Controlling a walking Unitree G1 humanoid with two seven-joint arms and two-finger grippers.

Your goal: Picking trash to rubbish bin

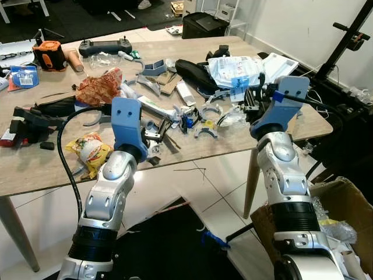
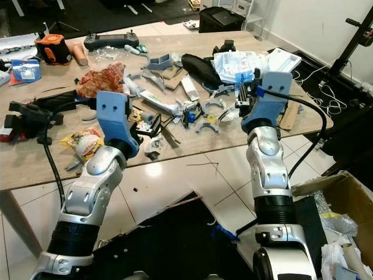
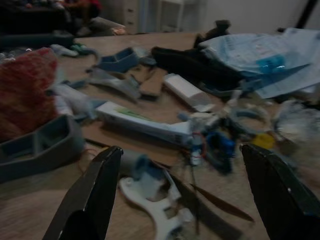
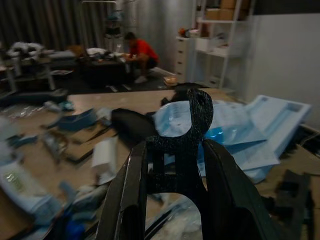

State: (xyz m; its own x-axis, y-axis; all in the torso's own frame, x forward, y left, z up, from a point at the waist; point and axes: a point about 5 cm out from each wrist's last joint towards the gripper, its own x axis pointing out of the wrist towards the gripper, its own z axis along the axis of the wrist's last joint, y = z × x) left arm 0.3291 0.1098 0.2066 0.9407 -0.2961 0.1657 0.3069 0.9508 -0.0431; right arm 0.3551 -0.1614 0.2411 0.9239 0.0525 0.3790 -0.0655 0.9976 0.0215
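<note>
Our right gripper (image 4: 172,200) is clamped on a black plastic piece (image 4: 182,145), held above the table's (image 1: 35,169) right end. Our left gripper (image 3: 185,195) gapes wide over white scrap (image 3: 155,200). We judge carrying comes next: swing right and near, to the cardboard box (image 1: 344,201) of rubbish.

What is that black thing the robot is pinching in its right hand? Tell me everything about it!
It is a small black piece that looks like hard plastic, with a matte, slightly rough surface. Its top curls into a hook shape, and lower down it has a flat, notched body. It stands upright, clamped between the two black fingers of the right gripper, which press on its sides. It is held up above the cluttered wooden table, in front of a pale blue plastic bag.
</note>
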